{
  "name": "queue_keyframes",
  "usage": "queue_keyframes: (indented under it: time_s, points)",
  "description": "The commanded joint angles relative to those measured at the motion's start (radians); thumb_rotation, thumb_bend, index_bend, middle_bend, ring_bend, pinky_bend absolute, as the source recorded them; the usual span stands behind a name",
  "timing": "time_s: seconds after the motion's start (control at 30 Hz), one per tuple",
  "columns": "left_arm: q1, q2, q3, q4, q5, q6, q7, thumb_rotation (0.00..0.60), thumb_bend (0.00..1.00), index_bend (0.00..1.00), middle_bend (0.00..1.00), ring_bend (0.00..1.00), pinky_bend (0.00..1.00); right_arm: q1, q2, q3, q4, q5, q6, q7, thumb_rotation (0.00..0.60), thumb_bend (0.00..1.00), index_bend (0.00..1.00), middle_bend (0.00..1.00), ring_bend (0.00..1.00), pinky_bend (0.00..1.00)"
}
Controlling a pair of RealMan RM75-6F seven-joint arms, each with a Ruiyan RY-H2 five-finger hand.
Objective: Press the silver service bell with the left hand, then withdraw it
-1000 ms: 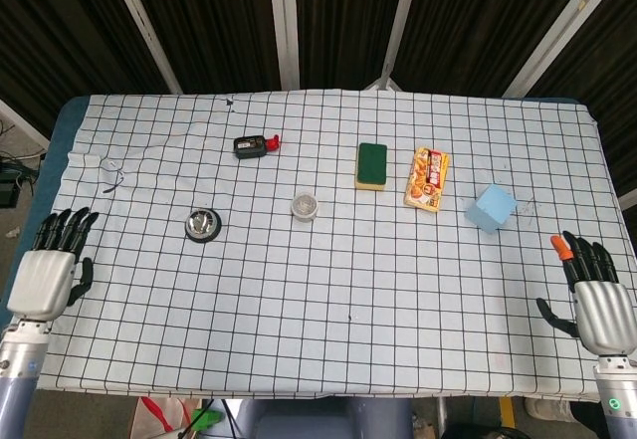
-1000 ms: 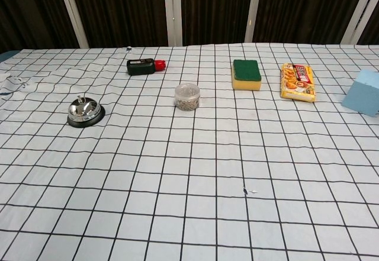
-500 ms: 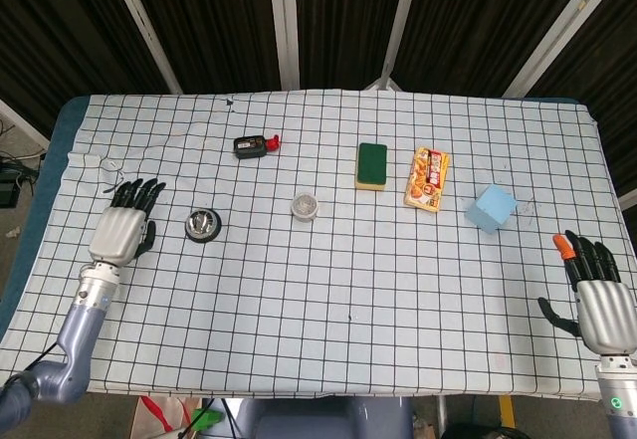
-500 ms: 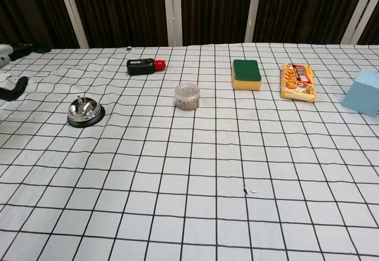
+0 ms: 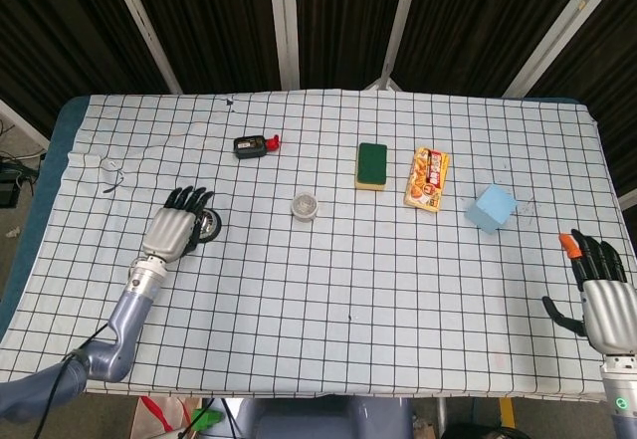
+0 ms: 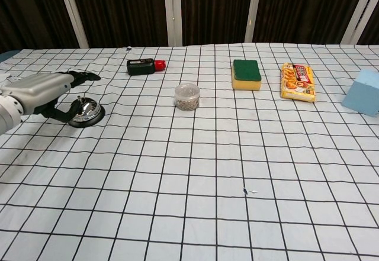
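1. Silver service bell (image 6: 86,111): in the head view the left hand (image 5: 173,227) covers most of it; only part of the silver dome and dark base shows at the hand's right edge. In the chest view the dome and button are visible, with the thumb crossing in front of the left side of the base.
2. Bell location: left part of the desk (image 5: 328,280), on the checked cloth, left of the small clear jar (image 5: 305,206) and in front of the dark bottle with the red cap (image 5: 254,145).
3. Left hand, contact: the chest view shows the palm and fingers above the bell's button; whether anything touches the button cannot be told.
4. Left hand, pose: palm down, fingers stretched forward and slightly apart, holding nothing. Forearm runs from the near-left desk corner up to the bell; its lower end is cut off by the frame.
5. Right hand (image 5: 602,290): seen only in the head view, at the near-right desk edge, back of the hand up, fingers extended and spread, thumb out to the side, holding nothing. One fingertip is orange. Wrist cut off at the bottom of the frame.
6. Blue block (image 6: 363,93): partly cut off by the right frame edge in the chest view; whole in the head view.
7. Green-topped sponge (image 5: 372,165) and orange snack packet (image 5: 428,178) lie side by side, apart, on the far right half.
8. Jar contents too small to identify.
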Motion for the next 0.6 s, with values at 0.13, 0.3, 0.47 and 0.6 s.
queue_keyframes:
  time_s: [0.13, 0.3, 0.47, 0.6]
  points:
    - [-0.026, -0.047, 0.022, 0.052, -0.003, -0.023, 0.005, 0.6, 0.88, 0.03, 0.04, 0.0, 0.0, -0.003, 0.004, 0.001, 0.002, -0.001, 0.005, 0.01, 0.6, 0.31, 0.08, 0.0, 0.04, 0.0]
    - [-0.03, -0.068, 0.038, 0.077, -0.016, -0.038, 0.029, 0.6, 0.88, 0.03, 0.04, 0.0, 0.0, -0.006, 0.006, 0.002, 0.003, -0.004, 0.011, 0.021, 0.6, 0.3, 0.08, 0.0, 0.03, 0.0]
    - [-0.034, -0.077, 0.046, 0.088, -0.04, -0.061, 0.067, 0.6, 0.88, 0.03, 0.04, 0.0, 0.0, -0.008, 0.009, 0.0, 0.001, -0.009, 0.015, 0.028, 0.6, 0.3, 0.08, 0.0, 0.03, 0.0]
    - [-0.04, -0.073, 0.044, 0.079, -0.044, -0.058, 0.084, 0.6, 0.88, 0.03, 0.04, 0.0, 0.0, -0.01, 0.01, 0.001, 0.0, -0.009, 0.018, 0.029, 0.6, 0.3, 0.08, 0.0, 0.03, 0.0]
